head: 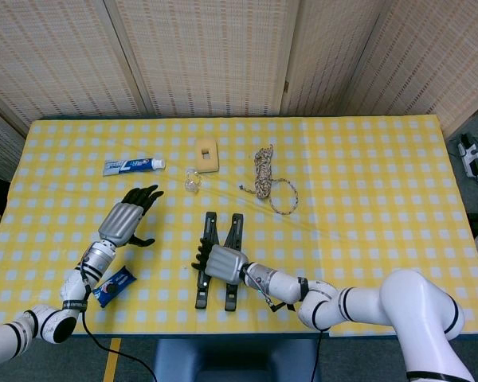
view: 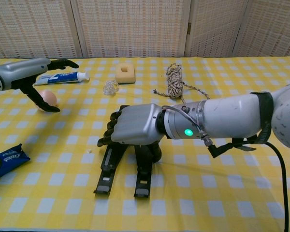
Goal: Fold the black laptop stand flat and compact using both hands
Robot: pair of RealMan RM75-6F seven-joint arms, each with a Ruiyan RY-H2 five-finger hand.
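The black laptop stand (head: pixel 233 236) lies on the yellow checked cloth as two long bars side by side, a narrow gap between them, near the front edge of the table. My right hand (head: pixel 221 263) lies across its middle, fingers curled over the left bar (view: pixel 105 170) and thumb down by the right bar (view: pixel 143 176), gripping it. The hand hides the stand's middle and joint. My left hand (head: pixel 128 217) hovers open to the left of the stand, fingers spread, holding nothing; in the chest view this left hand (view: pixel 29 73) is above a peach ball (view: pixel 49 97).
A toothpaste tube (head: pixel 134 165), a yellow sponge block (head: pixel 207 154), a small clear object (head: pixel 193 182) and a coiled rope (head: pixel 264 180) lie behind the stand. A blue cookie pack (head: pixel 115 286) sits at the front left by the table's edge.
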